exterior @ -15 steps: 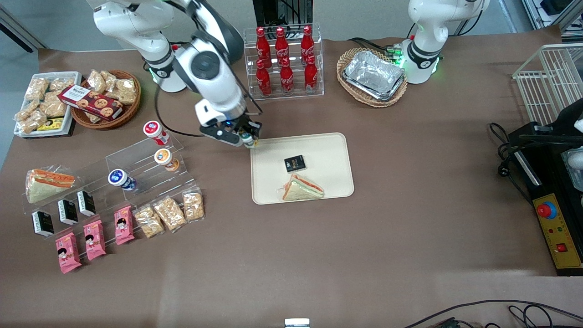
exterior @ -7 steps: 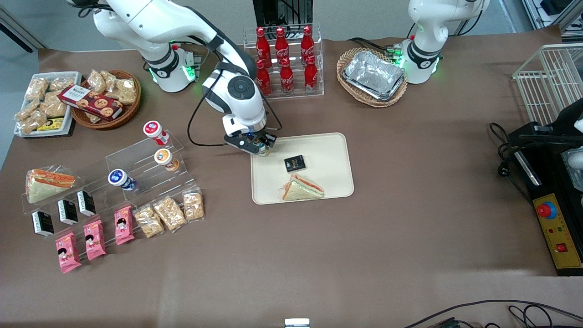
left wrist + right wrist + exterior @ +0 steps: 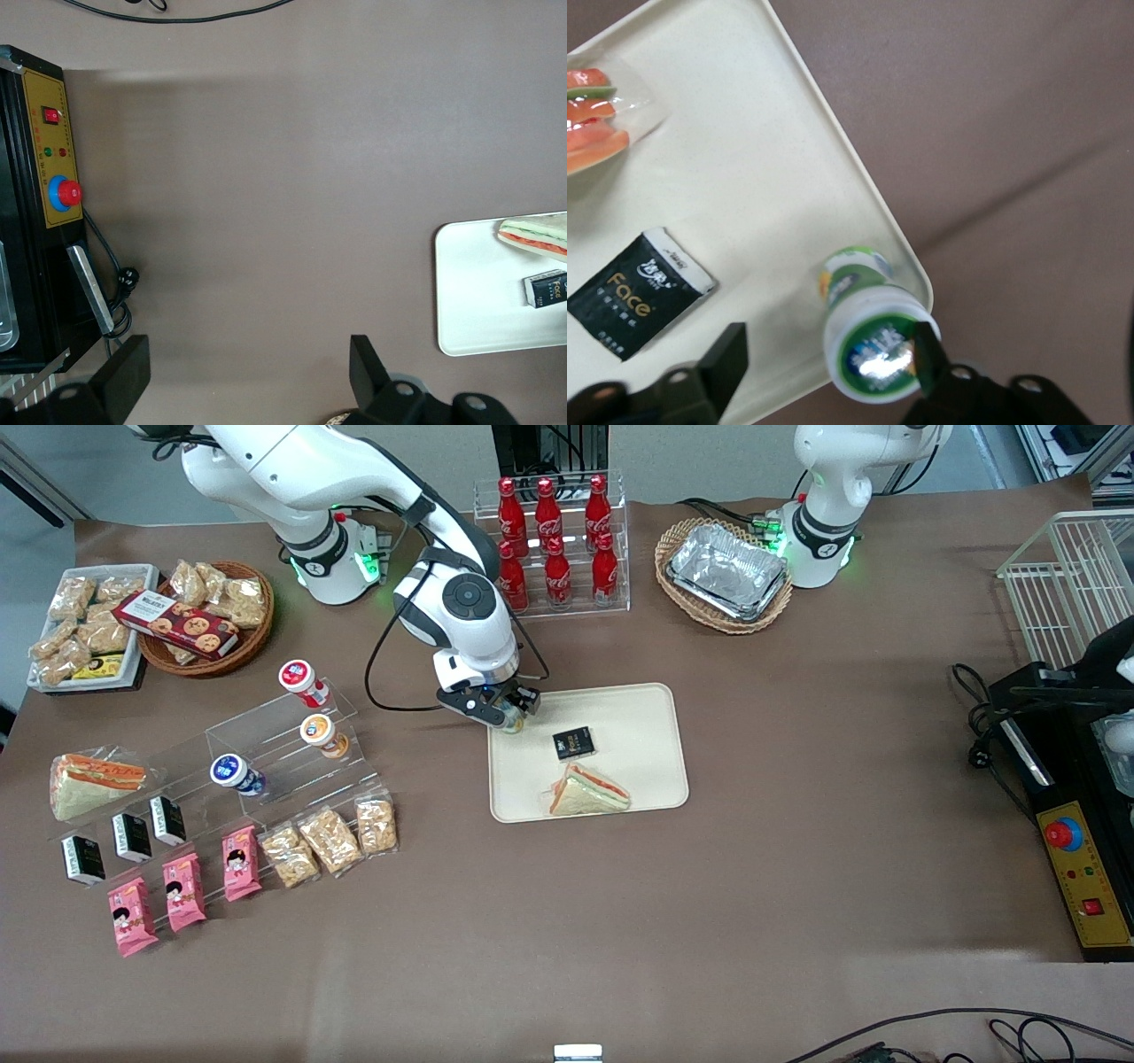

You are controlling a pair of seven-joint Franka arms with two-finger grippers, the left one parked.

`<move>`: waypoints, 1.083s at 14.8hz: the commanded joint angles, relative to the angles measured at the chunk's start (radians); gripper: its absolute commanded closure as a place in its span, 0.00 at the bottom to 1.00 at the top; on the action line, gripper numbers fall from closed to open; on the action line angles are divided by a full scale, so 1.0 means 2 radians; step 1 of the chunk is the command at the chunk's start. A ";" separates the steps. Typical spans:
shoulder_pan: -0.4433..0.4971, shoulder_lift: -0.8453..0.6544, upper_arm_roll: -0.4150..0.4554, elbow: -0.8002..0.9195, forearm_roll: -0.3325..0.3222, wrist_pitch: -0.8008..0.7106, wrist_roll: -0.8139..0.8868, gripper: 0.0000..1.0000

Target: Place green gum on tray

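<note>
The green gum (image 3: 873, 341) stands upright on the cream tray (image 3: 744, 177), just inside the tray's corner nearest the working arm's base. Its green and white lid faces the wrist camera. My right gripper (image 3: 828, 359) is open around it: one finger (image 3: 926, 354) is beside the lid and the other finger (image 3: 726, 354) stands well apart. In the front view the gripper (image 3: 509, 710) hangs low over that corner of the tray (image 3: 638, 726), and only a bit of the gum (image 3: 513, 724) shows under it.
A black packet (image 3: 573, 742) and a wrapped sandwich (image 3: 589, 791) lie on the tray, nearer the front camera than the gum. A clear stand with red, orange and blue-lidded bottles (image 3: 301, 726) lies toward the working arm's end. A cola rack (image 3: 551, 545) stands farther back.
The gripper carried the gum from beside the tray's edge onto its corner, came down, and its fingers opened off the bottle.
</note>
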 commanded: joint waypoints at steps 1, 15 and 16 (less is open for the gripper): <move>-0.002 0.007 0.001 0.008 -0.017 0.005 0.014 0.00; -0.012 -0.060 0.004 0.131 0.033 -0.210 -0.091 0.00; -0.014 -0.067 0.003 0.161 0.052 -0.250 -0.122 0.00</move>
